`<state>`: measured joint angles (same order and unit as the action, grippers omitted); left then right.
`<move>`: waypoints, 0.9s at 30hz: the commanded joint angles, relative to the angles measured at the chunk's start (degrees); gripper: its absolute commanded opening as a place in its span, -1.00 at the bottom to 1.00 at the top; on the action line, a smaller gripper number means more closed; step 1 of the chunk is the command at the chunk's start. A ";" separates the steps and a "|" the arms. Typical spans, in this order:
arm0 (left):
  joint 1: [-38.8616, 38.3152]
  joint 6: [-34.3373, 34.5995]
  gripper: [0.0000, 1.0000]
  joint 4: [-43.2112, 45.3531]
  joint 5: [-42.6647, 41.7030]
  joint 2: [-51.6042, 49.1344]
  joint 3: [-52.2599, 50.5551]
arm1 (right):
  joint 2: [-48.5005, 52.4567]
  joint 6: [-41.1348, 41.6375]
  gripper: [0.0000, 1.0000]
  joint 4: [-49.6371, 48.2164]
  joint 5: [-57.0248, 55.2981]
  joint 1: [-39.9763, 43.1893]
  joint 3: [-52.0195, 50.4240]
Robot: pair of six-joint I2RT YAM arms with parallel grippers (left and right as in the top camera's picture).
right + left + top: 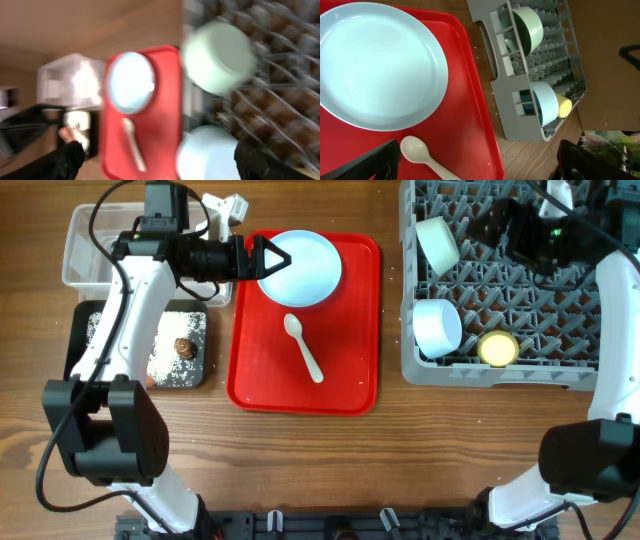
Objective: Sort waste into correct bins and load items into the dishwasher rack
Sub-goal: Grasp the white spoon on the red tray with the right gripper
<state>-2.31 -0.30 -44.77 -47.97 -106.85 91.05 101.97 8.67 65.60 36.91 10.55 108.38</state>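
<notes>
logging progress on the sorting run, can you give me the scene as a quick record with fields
on red tray: light blue plate, white spoon
in dishwasher rack: pale green bowl, light blue bowl, yellow cup
black tray: white grains, brown lump
clear tub: contents unclear
left gripper: open, by the plate's edge
right gripper: open, above the rack, view blurred
not yet loaded: plate, spoon
</notes>
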 commanded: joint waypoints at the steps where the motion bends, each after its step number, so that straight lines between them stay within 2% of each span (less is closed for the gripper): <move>1: -0.13 -0.50 1.00 0.00 -0.11 1.20 0.70 | -0.94 -1.05 0.99 -2.71 11.39 -1.25 1.01; 6: -0.13 -0.50 1.00 0.00 -0.13 1.20 0.70 | -0.94 -2.60 0.99 -2.84 6.10 -7.02 1.01; 12: -0.13 -0.50 1.00 -1.79 -0.13 1.20 0.70 | -0.94 -2.67 1.00 -2.23 -9.18 -18.99 1.01; 17: 0.92 -0.50 1.00 -5.16 4.81 1.20 0.70 | -0.94 -2.64 0.99 -3.28 -10.62 -24.65 1.01; 22: 7.91 -0.50 1.00 -8.63 4.76 2.01 0.70 | -0.66 -2.01 0.99 -4.00 -16.81 -28.83 1.01; 27: 14.97 -0.52 1.00 -12.96 4.79 3.72 0.70 | 1.73 -2.08 1.00 -6.08 -17.22 -31.61 0.79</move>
<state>9.61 -0.30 -55.70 -43.31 -106.19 91.09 102.00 7.18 60.75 21.47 -19.66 108.38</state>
